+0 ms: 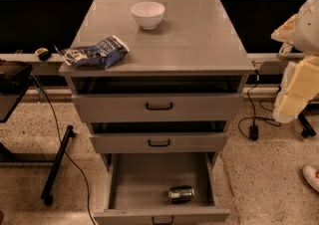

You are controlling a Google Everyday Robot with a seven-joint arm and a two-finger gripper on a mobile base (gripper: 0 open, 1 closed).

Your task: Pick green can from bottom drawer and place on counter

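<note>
The gripper (pixel 288 109) hangs at the right edge of the scene, a pale, yellowish shape beside the cabinet's right side, higher than the counter top and well apart from everything on the cabinet. Whether it is open or closed I cannot tell; it holds nothing that I can see.

To its left stands the grey cabinet. Its counter (pixel 199 35) carries a white bowl (pixel 147 14) upright near the back, left of centre, and a crumpled blue snack bag (pixel 97 52) lying at the front left corner, partly over the edge.

Below the counter sit two shallow drawers (pixel 159 107) with black loop handles, a dark gap above each front. Under them the bottom drawer (pixel 134 179) is pulled far out, its flat grey floor showing. The green can (pixel 180 193) lies on its side in there, right of centre and close to the front wall, well below and to the left of the gripper.

A black cable (pixel 251 119) trails on the speckled floor between cabinet and gripper.
</note>
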